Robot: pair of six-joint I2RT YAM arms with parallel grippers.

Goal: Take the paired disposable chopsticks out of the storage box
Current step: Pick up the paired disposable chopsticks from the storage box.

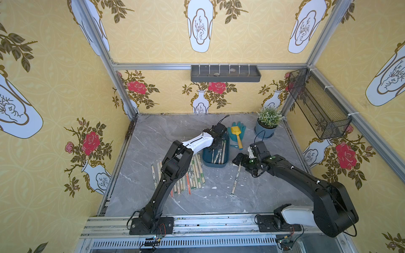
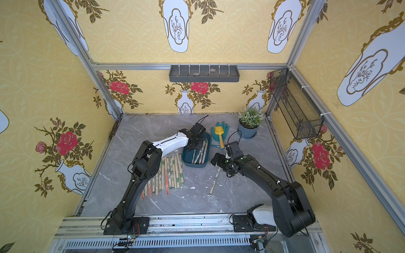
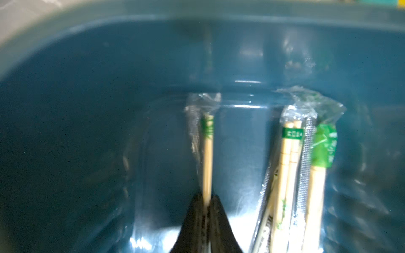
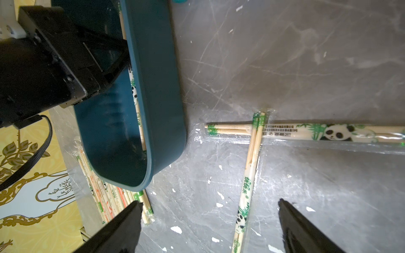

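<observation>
Saw the grey table (image 1: 153, 135) across the middle of a top view, the storage box (image 1: 215, 165) at frame centre. Found paired disposable chopsticks (image 3: 291, 164) inside the box, more in a row (image 1: 195, 173) on the table just lower left of it. Caught the left claw (image 3: 207, 197) clenched on one green-marked pair (image 3: 207, 153) within the box. Noted the right claw (image 4: 210, 203) spread wide, released, above a panda-print pair (image 4: 247, 186) on the table

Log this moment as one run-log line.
left gripper: shut on chopstick pair inside storage box | right gripper: open, above table | also in box: other pairs
</observation>
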